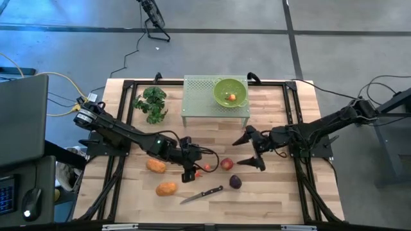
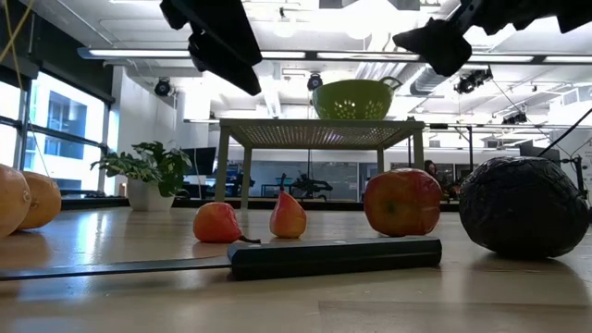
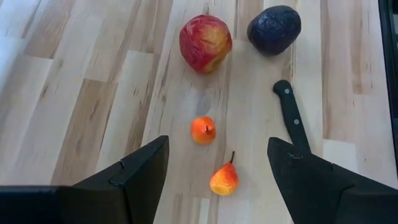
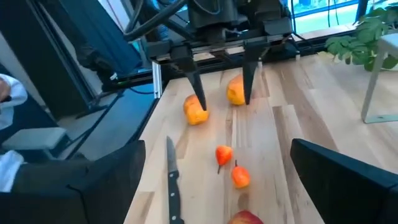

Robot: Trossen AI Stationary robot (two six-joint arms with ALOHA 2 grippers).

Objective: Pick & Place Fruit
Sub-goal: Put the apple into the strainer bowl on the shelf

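Note:
The fruit lies on the wooden table: two orange ovals [image 1: 155, 165] [image 1: 166, 188], a red apple [image 1: 227, 164], a dark purple fruit [image 1: 236, 182] and two tiny pear-like ones [image 3: 203, 130] [image 3: 224, 179]. Another small fruit [image 1: 232, 97] sits in the green colander [image 1: 230, 90]. My left gripper [image 3: 217, 142] hovers open above the two tiny fruits, touching nothing. My right gripper [image 1: 243, 153] hangs open in the air just right of the apple, pointing toward the left gripper [image 4: 221, 87].
A black-handled knife [image 1: 202, 194] lies near the front edge, beside the tiny fruits [image 3: 291, 118]. The colander stands on a green perforated stand [image 1: 199, 96] at the far middle. A green leafy bunch [image 1: 151, 102] lies at the far left.

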